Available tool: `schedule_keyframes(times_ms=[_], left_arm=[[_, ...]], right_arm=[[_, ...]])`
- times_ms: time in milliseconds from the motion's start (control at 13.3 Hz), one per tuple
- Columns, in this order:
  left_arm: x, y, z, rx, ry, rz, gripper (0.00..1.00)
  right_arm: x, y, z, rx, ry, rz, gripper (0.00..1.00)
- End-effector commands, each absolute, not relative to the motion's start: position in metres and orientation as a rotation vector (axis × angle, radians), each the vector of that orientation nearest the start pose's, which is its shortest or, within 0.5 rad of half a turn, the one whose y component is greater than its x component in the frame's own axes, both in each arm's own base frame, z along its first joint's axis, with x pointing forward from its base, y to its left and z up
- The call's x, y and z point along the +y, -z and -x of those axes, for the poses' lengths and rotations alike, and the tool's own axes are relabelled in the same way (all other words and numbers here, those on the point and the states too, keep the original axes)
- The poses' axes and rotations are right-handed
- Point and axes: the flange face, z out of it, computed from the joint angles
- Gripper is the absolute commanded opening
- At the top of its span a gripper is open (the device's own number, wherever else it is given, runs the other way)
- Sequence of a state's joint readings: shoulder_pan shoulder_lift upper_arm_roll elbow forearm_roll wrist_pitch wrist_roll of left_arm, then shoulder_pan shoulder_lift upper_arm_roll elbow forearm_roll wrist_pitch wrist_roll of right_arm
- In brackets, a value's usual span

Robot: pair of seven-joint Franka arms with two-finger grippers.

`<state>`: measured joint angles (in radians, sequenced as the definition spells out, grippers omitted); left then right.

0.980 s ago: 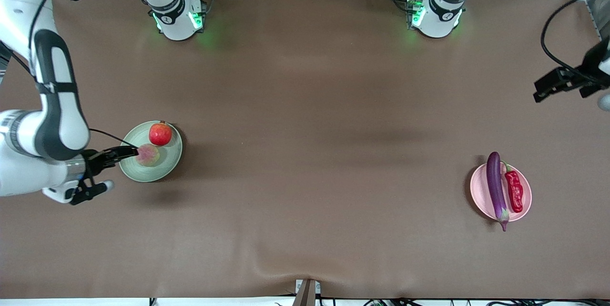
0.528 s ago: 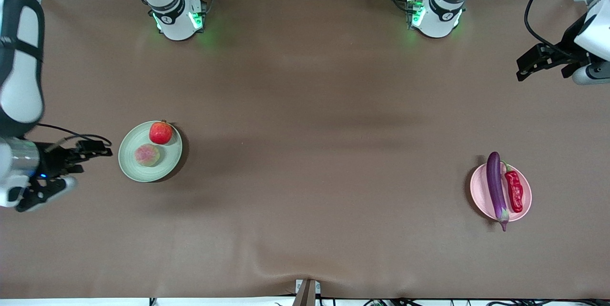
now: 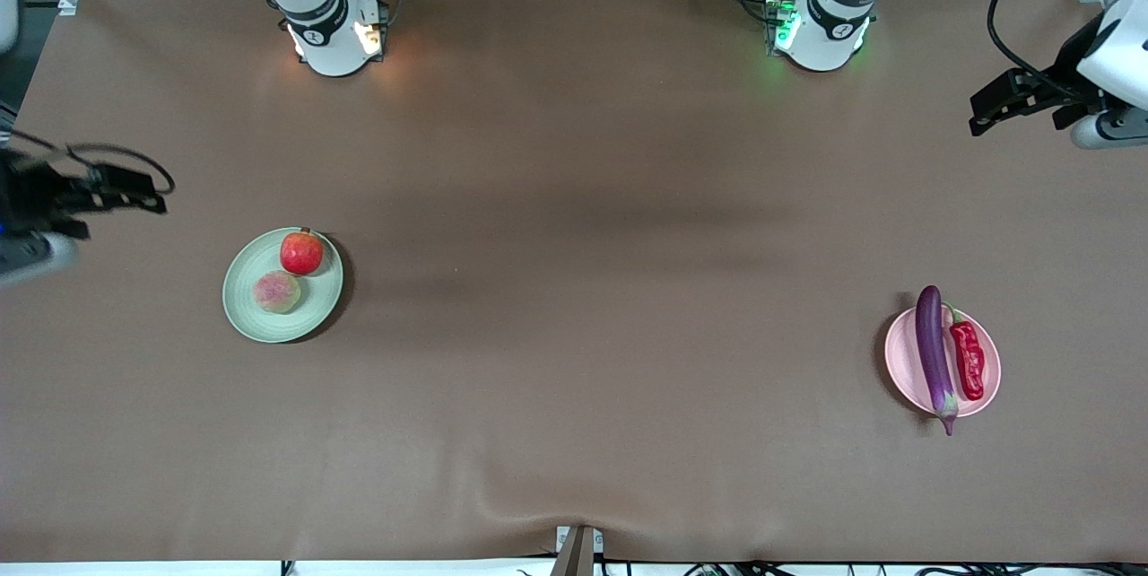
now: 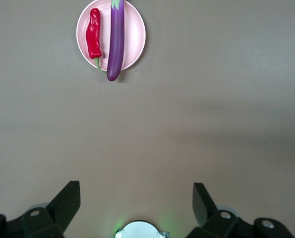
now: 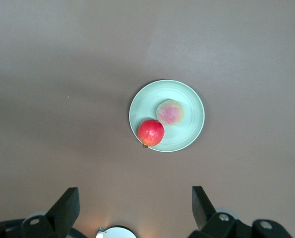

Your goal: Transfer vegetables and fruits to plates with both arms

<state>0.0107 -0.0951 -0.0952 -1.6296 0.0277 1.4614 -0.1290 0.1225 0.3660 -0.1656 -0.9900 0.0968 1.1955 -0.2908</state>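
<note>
The red apple (image 3: 302, 252) and the tan-green fruit with a pink blush (image 3: 277, 292) lie on the pale green plate (image 3: 240, 311) toward the right arm's end; they also show in the right wrist view, apple (image 5: 150, 132), fruit (image 5: 170, 112), plate (image 5: 189, 105). The purple eggplant (image 3: 932, 350) and red chili pepper (image 3: 968, 360) lie on the pale pink plate (image 3: 898, 352), also in the left wrist view, eggplant (image 4: 116, 42), chili (image 4: 93, 33), plate (image 4: 135, 34). My right gripper (image 3: 152, 192) is open and empty, raised over bare table at its end. My left gripper (image 3: 979, 117) is open and empty, raised at the other end.
The brown table cover (image 3: 574, 289) has a small wrinkle at its front edge, above a metal bracket (image 3: 577, 549). The arm bases (image 3: 334, 29) (image 3: 818, 24) stand at the table's back edge. Cables and equipment sit past that edge.
My right gripper let go of the blush fruit on the green plate and drew back, up and away toward its end. My left gripper moved slightly toward its base.
</note>
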Motion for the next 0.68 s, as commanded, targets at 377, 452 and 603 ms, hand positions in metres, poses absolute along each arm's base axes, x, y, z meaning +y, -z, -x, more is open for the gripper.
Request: schedule_keyframes(times_ms=[377, 452, 603], left_arm=[[-0.049, -0.659, -0.493, -0.038, -0.100, 3.104, 1.00], [-0.049, -0.662, -0.491, -0.048, -0.091, 3.104, 1.00], [-0.046, -0.663, -0.490, -0.059, -0.090, 3.111, 1.00]], right_arm=[[-0.015, -0.687, -0.533, -0.082, -0.131, 3.048, 1.00], [-0.011, -0.685, -0.527, -0.094, -0.106, 3.047, 1.00], [0.009, -0.681, -0.518, -0.144, -0.119, 3.115, 1.00]])
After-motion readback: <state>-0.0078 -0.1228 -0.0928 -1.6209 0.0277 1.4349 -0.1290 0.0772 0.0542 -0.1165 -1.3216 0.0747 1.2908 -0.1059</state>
